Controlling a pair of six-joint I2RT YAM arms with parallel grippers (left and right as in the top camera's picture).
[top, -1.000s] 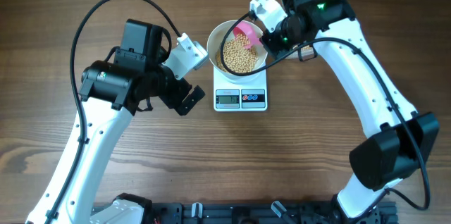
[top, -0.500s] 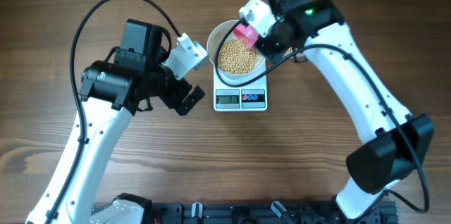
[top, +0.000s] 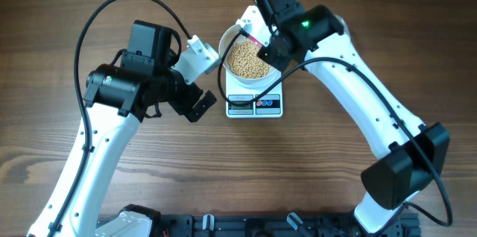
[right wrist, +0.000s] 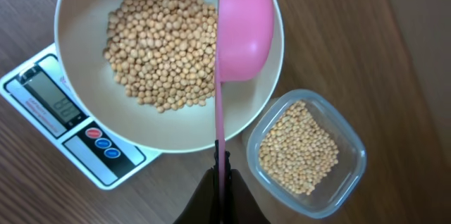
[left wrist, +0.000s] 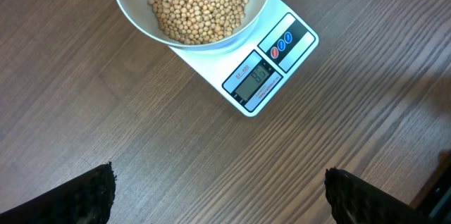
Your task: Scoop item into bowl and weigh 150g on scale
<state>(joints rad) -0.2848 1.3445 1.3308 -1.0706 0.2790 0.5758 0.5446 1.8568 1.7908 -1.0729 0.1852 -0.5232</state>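
Observation:
The white bowl stands on the scale and holds a heap of tan beans. My right gripper is shut on the thin handle of a pink scoop. The scoop is turned on edge over the bowl's right rim, above the beans. In the overhead view the right gripper hangs over the bowl's far right side. My left gripper is open and empty just left of the scale. In its wrist view the left gripper looks onto bowl and scale.
A clear plastic tub with more beans sits right beside the bowl, on its right. In the overhead view the right arm covers it. Bare wooden tabletop lies around.
My right arm has swung left over the bowl with the pink scoop, which has turned onto its edge. The left arm has not moved.

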